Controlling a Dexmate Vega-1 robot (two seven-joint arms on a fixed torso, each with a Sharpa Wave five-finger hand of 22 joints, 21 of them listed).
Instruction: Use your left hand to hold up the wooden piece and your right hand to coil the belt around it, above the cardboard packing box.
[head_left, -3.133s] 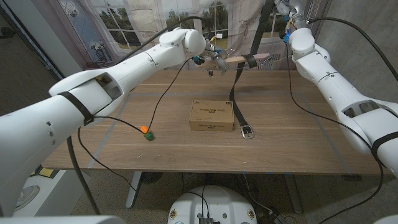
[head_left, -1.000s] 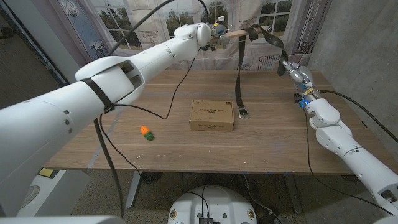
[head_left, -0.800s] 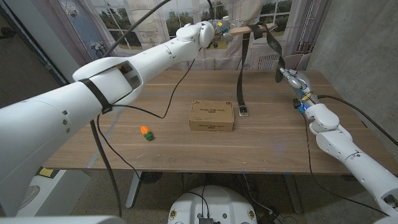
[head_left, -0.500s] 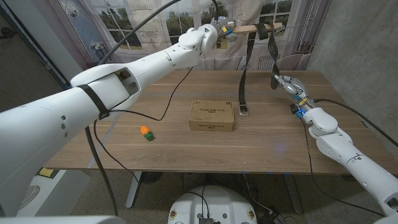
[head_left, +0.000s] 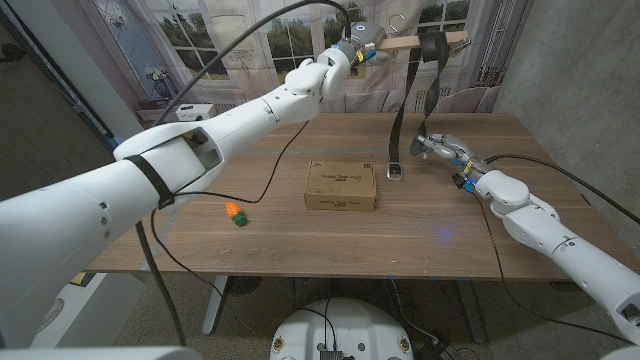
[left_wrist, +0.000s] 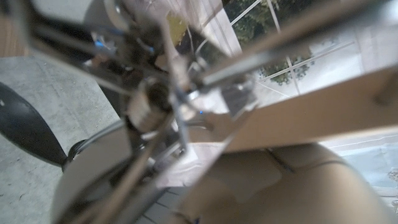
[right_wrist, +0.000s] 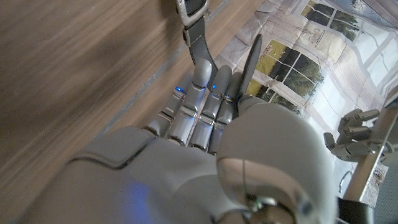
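High over the table's far side, my left hand grips one end of the pale wooden piece, which sticks out level to the right. That piece crosses the blurred left wrist view. The black belt is draped over it. One run hangs down to the silver buckle, which lies on the table just right of the cardboard box. The other run drops to my right hand, which holds the belt's tail low over the table. The tail runs along my right hand's fingers, with the buckle beyond them.
A small orange and green object lies on the wooden table left of the box. A black cable trails from my left arm across the table. Windows and a curtain stand behind the table.
My left hand has lifted the wooden piece higher and a little to the right. My right hand has come down and left with the belt's tail, close to the table by the buckle.
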